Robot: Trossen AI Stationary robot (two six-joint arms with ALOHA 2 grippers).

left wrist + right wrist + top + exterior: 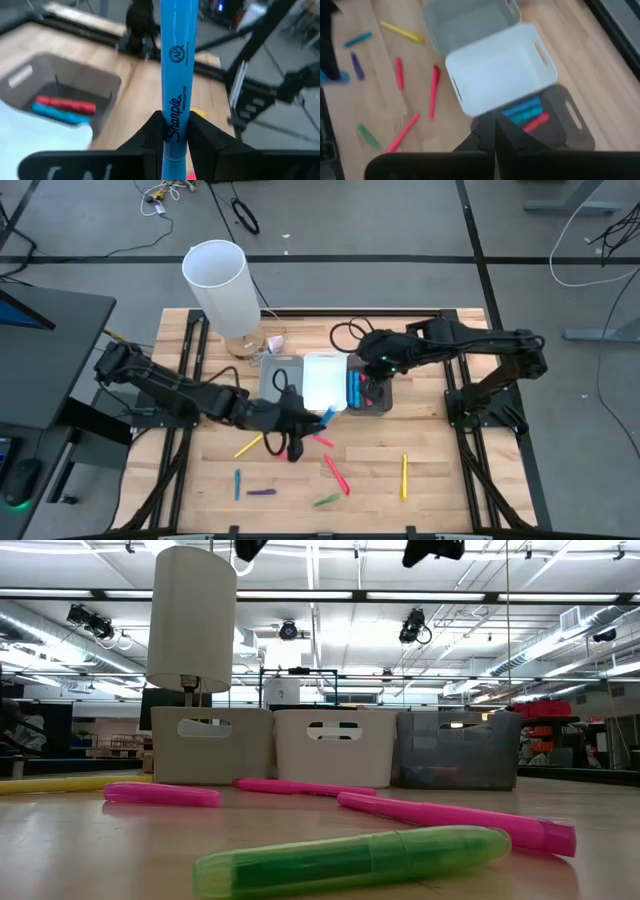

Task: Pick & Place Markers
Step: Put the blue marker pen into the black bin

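Note:
My left gripper (pixel 312 420) hangs above the table's middle, near the white bin (pixel 325 380), shut on a blue marker (pixel 178 55). The right gripper (pixel 495 131) is shut with nothing in it, above the dark bin (pixel 372 398); blue and red markers (pixel 526 114) lie in that bin. A grey bin (pixel 280 375) stands left of the white one. Loose on the wood lie yellow (pixel 248 445), pink (pixel 335 473), a second yellow (pixel 404 477), blue (pixel 237 483), purple (pixel 262 492) and green (pixel 326 500) markers. My left gripper pinches the blue marker's barrel (pixel 176 127) between its two fingers, at the printed name toward the marker's rear end. The marker stands across the fingers, its long part rising up from between them. It is lifted clear of the table, its free end (pixel 330 413) toward the white bin.
A tall white cylinder (pixel 222 285) stands at the table's far left, with a small object (pixel 275 340) beside its base. A black cable loop (pixel 350 335) lies behind the bins. In the low view the green marker (pixel 350 858) lies nearest, pink ones (pixel 450 818) behind it.

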